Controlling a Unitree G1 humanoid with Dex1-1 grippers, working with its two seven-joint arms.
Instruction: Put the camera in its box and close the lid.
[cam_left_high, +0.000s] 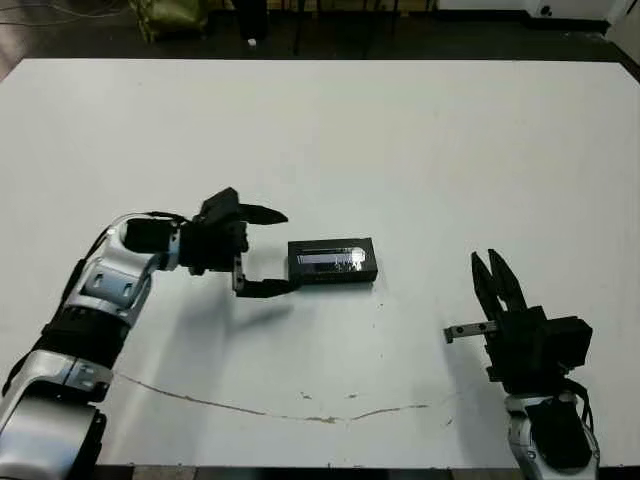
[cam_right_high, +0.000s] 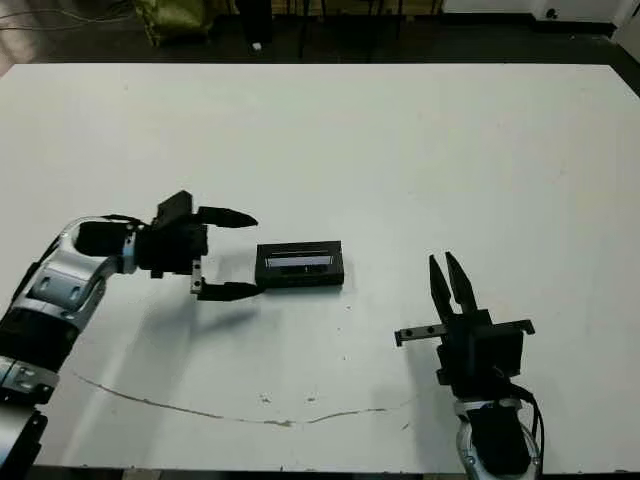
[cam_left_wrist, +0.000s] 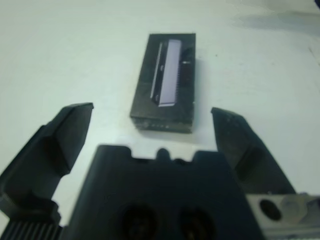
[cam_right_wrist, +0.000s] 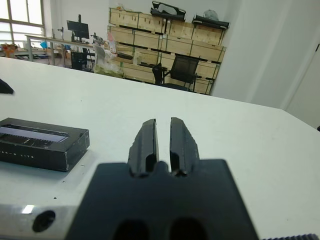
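The black box (cam_left_high: 332, 276) lies flat in the middle of the table, with the lid (cam_left_high: 331, 258) and its silvery-grey strip sitting on top, closed. The camera is hidden from every view. My left gripper (cam_left_high: 287, 250) hovers just left of the box, open, its fingers pointing at the box's short end and apart from it. The left wrist view shows the lid (cam_left_wrist: 167, 70) straight ahead between the spread fingers (cam_left_wrist: 65, 135). My right gripper (cam_left_high: 493, 262) stands at the front right, shut and empty, well away from the box (cam_right_wrist: 40, 150).
A thin cracked line (cam_left_high: 300, 415) runs across the white table (cam_left_high: 400, 150) near its front edge. Beyond the far edge is dark floor with a green bag (cam_left_high: 170, 15). Wooden crates (cam_right_wrist: 165, 35) and a chair (cam_right_wrist: 182, 70) stand past the table in the right wrist view.
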